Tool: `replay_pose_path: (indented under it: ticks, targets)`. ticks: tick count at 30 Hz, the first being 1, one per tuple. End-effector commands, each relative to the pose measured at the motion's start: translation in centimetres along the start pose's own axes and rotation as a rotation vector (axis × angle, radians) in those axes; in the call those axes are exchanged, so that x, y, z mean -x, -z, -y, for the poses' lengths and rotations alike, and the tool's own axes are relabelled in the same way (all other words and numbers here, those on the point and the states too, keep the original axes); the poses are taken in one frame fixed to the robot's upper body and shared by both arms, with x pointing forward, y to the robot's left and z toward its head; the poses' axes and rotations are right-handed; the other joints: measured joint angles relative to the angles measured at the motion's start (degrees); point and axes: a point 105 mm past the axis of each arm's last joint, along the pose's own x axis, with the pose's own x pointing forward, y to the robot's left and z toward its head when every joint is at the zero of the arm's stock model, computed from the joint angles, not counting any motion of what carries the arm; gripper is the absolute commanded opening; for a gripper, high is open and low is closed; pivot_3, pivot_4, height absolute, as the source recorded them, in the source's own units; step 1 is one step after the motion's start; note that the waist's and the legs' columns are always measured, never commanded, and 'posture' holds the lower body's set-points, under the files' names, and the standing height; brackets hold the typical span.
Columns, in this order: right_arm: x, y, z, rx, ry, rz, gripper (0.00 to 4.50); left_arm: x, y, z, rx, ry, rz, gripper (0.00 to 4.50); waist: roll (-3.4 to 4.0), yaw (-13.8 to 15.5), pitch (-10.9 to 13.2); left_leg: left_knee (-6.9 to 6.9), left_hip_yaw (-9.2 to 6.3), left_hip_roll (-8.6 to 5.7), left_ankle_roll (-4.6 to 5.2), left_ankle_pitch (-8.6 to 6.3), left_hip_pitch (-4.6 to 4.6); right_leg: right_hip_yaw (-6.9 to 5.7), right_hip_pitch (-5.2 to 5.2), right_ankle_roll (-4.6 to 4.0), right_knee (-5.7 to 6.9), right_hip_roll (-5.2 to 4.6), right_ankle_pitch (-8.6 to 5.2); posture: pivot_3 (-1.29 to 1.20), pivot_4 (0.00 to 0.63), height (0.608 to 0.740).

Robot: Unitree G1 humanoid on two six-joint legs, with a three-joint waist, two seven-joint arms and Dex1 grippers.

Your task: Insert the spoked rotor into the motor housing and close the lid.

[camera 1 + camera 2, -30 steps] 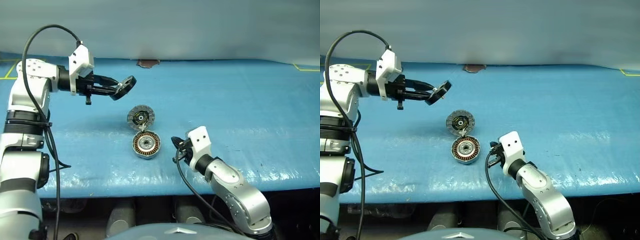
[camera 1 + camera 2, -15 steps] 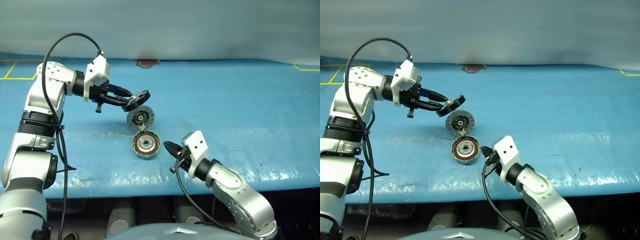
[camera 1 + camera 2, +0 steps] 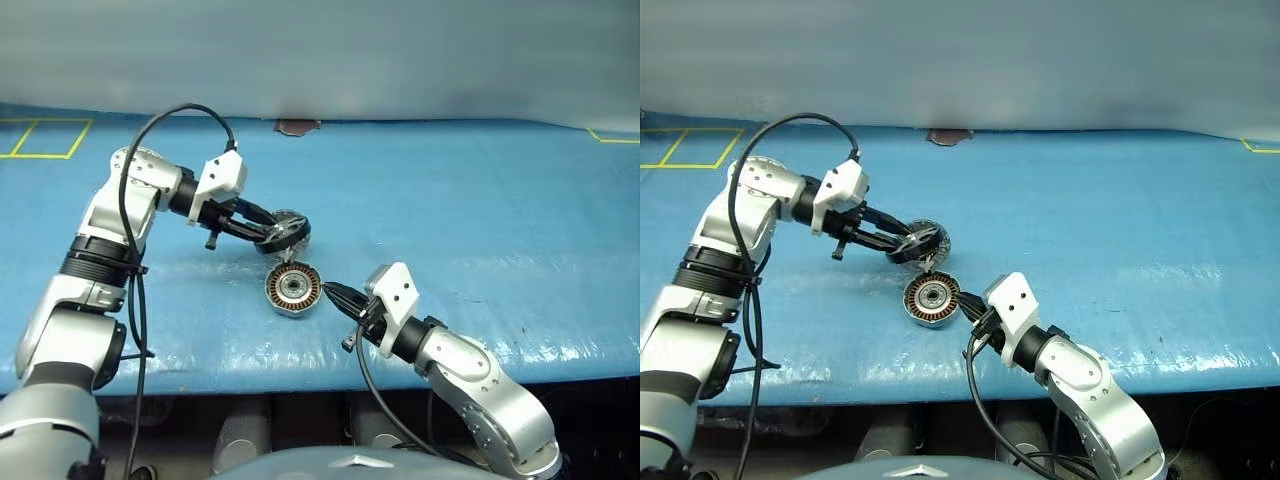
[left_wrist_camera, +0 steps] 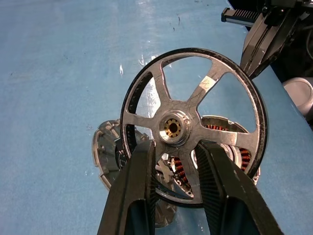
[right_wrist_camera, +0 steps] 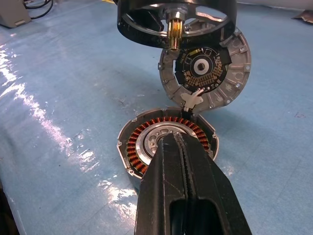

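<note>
Now, spoked rotor: it was clamped between the two black fingers of the left gripper, which pinched it across one spoke beside the brass-coloured hub; it hung above the table, over the lid, tilted rather than flat.
Left gripper: it held the spoked rotor, its arm reaching in from the left and pointing toward the right and somewhat down.
Motor housing: it lay flat on the blue table cover, open face up, with the ring of copper windings and the silver central hub showing; it sat near the front edge, roughly mid-table.
Lid: it lay swung open on the far side of the motor housing, joined to it at the rim by a small pale link, dark inner face with gold-coloured traces turned up.
Right gripper: its fingers were pressed together with nothing between them; the tips sat just right of the motor housing, pointing at its rim. Whether they touched it could not be told.
Blue table cover: shiny and wrinkled, with glare along the near edge.
Yellow tape lines: marked on the far left of the cover.
Brown patch: at the far edge, mid-table.
</note>
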Motion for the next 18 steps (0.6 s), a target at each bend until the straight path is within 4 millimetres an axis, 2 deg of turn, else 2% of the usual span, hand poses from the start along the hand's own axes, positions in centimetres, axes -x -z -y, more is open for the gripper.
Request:
replay_pose_path:
  ticks: [1,18]
  targets:
    - [0.1,-1.0,-0.4,0.016,-0.012,0.044,0.00,-0.2,-0.7,-0.2,-0.048,-0.009,-0.001,1.13,0.00,0.0,0.0,0.00,0.00,0.00,0.00,0.00,0.00,0.00,0.00,0.00,0.00,0.00,0.00,0.00,0.150,0.740]
    - [0.1,-0.3,-0.7,0.005,-0.022,0.020,0.00,-2.2,0.3,-0.1,-0.186,0.030,-0.126,1.13,0.00,0.1,0.0,0.01,0.01,0.00,0.00,0.00,0.00,0.03,0.01,0.00,0.00,0.01,0.00,0.00,0.150,0.740]
